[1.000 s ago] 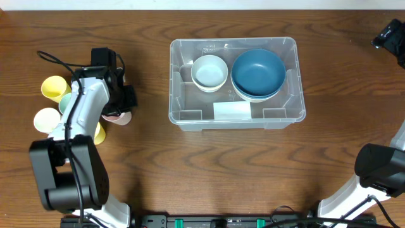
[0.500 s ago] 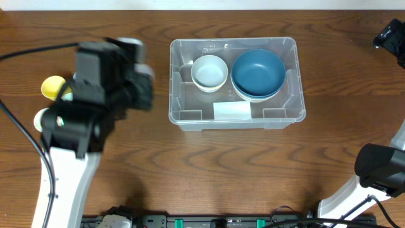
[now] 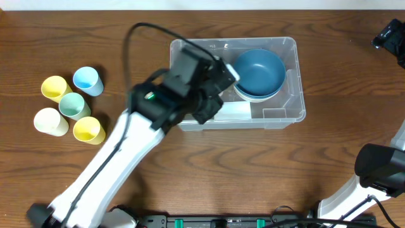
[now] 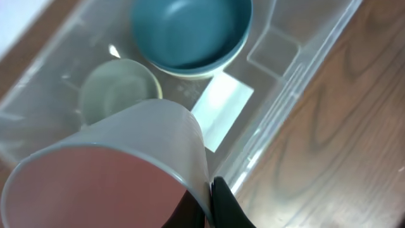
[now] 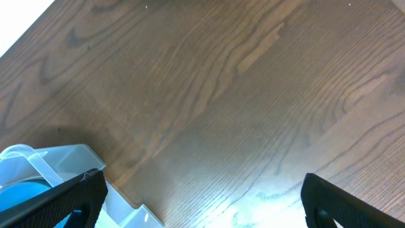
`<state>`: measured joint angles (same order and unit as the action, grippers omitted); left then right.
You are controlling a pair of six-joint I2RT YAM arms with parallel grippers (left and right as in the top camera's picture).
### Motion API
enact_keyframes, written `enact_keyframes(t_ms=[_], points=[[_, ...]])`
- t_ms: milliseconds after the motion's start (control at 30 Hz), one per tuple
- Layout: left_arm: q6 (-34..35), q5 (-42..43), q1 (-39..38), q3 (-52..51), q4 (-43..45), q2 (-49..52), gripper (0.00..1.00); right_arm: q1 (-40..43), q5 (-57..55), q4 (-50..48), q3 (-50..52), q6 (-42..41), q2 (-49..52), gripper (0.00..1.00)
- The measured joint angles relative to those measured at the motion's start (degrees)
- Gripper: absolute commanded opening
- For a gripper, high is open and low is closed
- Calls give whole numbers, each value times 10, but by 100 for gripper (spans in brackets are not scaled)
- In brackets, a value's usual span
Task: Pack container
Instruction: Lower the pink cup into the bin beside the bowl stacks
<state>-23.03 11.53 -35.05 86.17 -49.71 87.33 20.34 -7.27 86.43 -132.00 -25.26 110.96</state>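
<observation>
The clear container (image 3: 281, 119) stands at the back middle of the table, its white label (image 3: 235, 109) on the near wall. It holds a blue bowl (image 3: 258, 73) and a cream bowl (image 4: 117, 95); the arm hides the cream bowl from overhead. My left gripper (image 3: 212, 95) hovers over the container's left half. In the left wrist view its fingers (image 4: 209, 202) pinch the wall of a cup (image 4: 107, 171) that is pale outside and pink inside, above the container (image 4: 297, 76). My right gripper (image 5: 202, 202) is open and empty at the far right (image 3: 392, 35), and a container corner (image 5: 57, 164) shows in its view.
Several cups stand at the left: a yellow cup (image 3: 54, 87), a blue cup (image 3: 87, 80), a green cup (image 3: 73, 104), a cream cup (image 3: 49, 120) and a second yellow cup (image 3: 87, 130). Bare wood lies in front of the container.
My left arm has lifted the pink cup from the group of cups at the left and swung it right, over the container. The right arm has not moved.
</observation>
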Motion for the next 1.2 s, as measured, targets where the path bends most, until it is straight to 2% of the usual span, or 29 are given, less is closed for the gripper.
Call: enact_keyframes(t_ms=[200, 367, 1200], points=[[-23, 1, 0, 0, 24, 90, 6, 0, 0, 0, 0, 0, 0, 99], [-28, 1, 0, 0, 28, 126, 6, 0, 0, 0, 0, 0, 0, 99], [-38, 1, -29, 0, 70, 215, 6, 0, 0, 0, 0, 0, 0, 99]])
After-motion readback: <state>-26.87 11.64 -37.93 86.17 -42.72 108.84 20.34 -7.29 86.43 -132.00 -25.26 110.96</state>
